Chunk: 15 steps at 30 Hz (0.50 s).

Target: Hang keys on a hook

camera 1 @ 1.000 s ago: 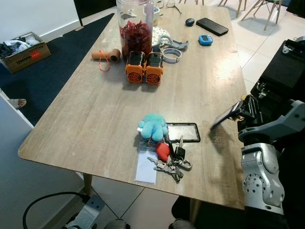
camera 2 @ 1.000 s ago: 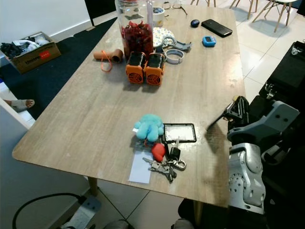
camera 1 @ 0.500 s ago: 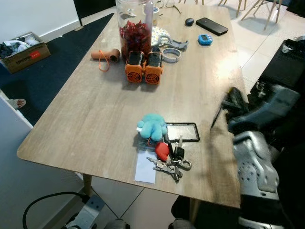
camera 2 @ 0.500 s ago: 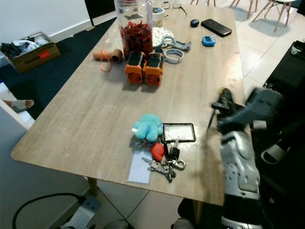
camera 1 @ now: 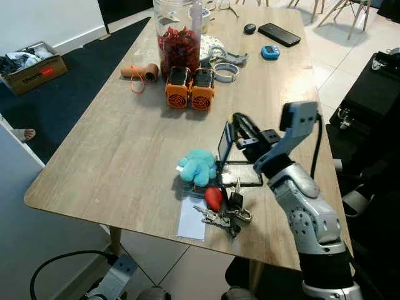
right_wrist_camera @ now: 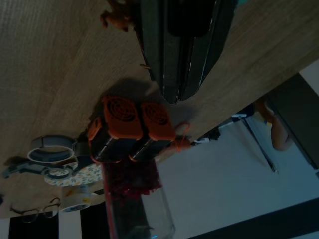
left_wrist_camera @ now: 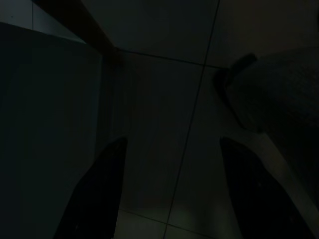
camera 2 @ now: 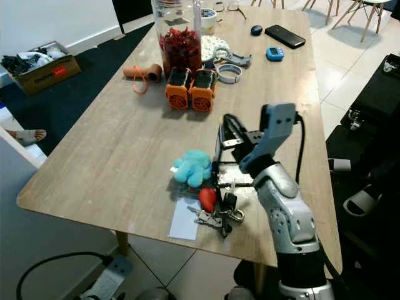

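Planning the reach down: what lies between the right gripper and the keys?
Seen from the left eye view, the right gripper hangs above the black-framed card holder; that holder's near edge lies between it and the keys.

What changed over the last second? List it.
The right gripper swung in from the table's right edge to hang above the keys and the blue plush toy, fingers together, holding nothing. Keys, toy and the orange fans stayed put.

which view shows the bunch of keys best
The left eye view: the bunch of keys lies whole by the table front edge, just below the right gripper. The right eye view shows it equally whole. The right wrist view looks toward the orange fans; the left wrist view is dark floor.
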{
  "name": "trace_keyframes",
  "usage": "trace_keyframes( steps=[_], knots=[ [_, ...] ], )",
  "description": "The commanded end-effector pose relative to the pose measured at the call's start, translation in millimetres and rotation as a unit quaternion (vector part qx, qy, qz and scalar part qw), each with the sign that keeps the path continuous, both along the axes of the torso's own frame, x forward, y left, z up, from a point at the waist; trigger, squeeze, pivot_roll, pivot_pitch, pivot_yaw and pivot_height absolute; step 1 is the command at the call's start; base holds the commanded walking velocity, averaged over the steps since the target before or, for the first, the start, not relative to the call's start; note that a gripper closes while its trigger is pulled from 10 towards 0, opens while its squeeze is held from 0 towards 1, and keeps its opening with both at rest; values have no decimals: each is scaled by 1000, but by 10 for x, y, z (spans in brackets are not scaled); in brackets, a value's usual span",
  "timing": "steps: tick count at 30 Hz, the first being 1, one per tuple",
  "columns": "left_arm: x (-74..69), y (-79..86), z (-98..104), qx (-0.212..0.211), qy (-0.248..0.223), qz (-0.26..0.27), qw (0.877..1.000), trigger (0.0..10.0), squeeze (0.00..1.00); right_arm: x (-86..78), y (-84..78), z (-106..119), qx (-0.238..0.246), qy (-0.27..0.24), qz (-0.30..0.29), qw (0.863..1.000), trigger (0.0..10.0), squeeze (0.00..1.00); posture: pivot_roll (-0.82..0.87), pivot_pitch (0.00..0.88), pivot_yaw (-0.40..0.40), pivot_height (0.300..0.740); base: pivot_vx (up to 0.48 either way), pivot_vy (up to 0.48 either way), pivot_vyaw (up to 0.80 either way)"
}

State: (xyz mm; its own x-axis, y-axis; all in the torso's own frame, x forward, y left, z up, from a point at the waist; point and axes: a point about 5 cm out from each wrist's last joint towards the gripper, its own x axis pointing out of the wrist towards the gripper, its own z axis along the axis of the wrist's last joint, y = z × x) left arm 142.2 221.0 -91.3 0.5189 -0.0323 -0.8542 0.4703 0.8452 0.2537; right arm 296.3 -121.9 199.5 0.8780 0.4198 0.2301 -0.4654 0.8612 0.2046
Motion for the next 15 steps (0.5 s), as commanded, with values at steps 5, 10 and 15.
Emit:
trace_keyframes(
  steps=[5, 10, 15],
  knots=[
    [-69, 92, -8, 10, 11, 11, 1000, 10000, 55, -5, 17, -25, -23, 9, 3, 1000, 10000, 0, 45, 120, 9, 740, 0, 0, 0],
    [-76, 91, -10, 10, 11, 11, 1000, 10000, 59, -14, 10, -39, -31, 13, 3, 999, 10000, 1000, 44, 121, 9, 740, 0, 0, 0],
    [-83, 91, -12, 9, 12, 11, 1000, 10000, 59, -9, 6, -49, -37, 16, -4, 999, 10000, 910, 43, 123, 9, 740, 0, 0, 0]
  ],
)
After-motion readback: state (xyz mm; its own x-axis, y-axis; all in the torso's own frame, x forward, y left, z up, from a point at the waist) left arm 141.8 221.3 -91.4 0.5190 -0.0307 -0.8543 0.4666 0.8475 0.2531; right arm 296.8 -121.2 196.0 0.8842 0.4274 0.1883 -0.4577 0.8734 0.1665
